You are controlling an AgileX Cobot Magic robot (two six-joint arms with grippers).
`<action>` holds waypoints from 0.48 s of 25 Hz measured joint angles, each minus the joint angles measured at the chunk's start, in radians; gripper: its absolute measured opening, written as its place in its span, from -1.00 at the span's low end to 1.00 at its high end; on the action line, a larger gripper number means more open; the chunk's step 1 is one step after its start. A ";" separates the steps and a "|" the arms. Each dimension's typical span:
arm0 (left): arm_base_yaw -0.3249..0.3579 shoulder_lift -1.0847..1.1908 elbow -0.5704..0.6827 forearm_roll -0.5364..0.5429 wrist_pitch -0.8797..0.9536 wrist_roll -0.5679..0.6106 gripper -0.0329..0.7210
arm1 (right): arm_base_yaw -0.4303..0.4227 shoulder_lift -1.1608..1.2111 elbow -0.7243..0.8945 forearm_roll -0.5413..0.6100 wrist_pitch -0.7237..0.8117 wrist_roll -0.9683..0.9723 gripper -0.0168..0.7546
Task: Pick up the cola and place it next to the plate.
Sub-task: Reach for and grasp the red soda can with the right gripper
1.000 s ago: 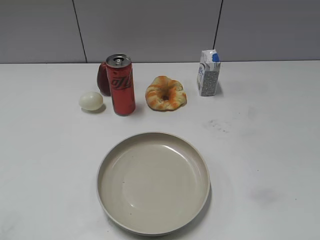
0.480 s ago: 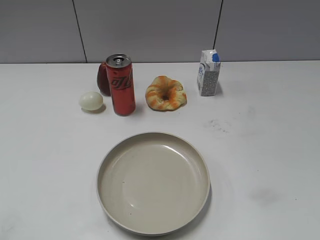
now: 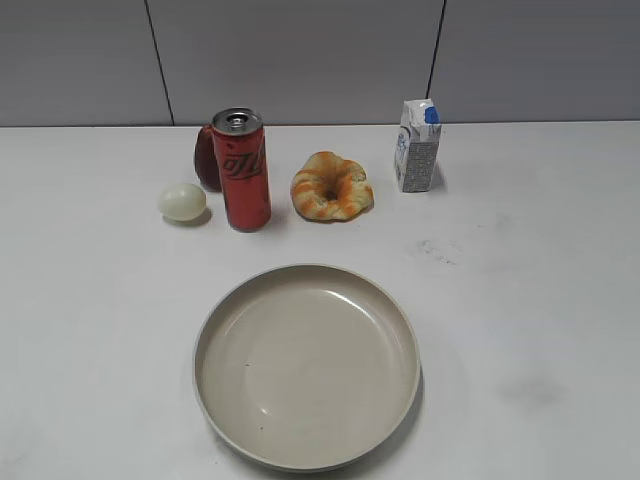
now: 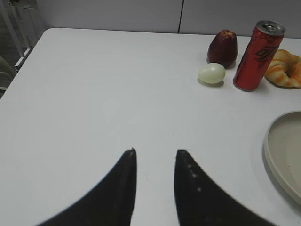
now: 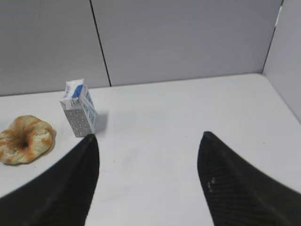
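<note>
Count on the white table [image 3: 540, 300]: one cola [image 3: 242, 170], one plate [image 3: 306, 364], one dark red fruit [image 3: 206, 158], one pale egg [image 3: 182, 201], one ring-shaped pastry [image 3: 331, 186], one small milk carton [image 3: 416, 146]. Six items, none doubled.

Cola stands upright in the back row, silver top up. Red fruit sits just behind it, partly hidden at its left edge in the exterior view. Egg lies just to its left, with a small gap showing in the left wrist view. Pastry lies near its right side, carton farther right again. Plate lies flat, well in front of the cola, dish bare inside.

Left gripper [image 4: 154, 156]: two dark fingers, tips slightly parted with a narrow strip of table showing between them. It holds nothing and touches none of the items. Cola [image 4: 257, 55] is far off to its upper right in that view, with egg [image 4: 211, 73] and fruit [image 4: 222, 48] beside it, and the plate rim [image 4: 273, 155] at the right edge.

Right gripper [image 5: 149, 142]: fingers spread wide and bare, nothing between them. Carton [image 5: 78, 114] and pastry [image 5: 25, 139] lie ahead and to its left. Cola not visible in this view.

Neither arm appears in the exterior view.
</note>
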 joint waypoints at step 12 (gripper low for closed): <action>0.000 0.000 0.000 0.000 0.000 0.000 -0.33 | 0.302 0.735 -0.503 0.039 0.178 -0.003 0.32</action>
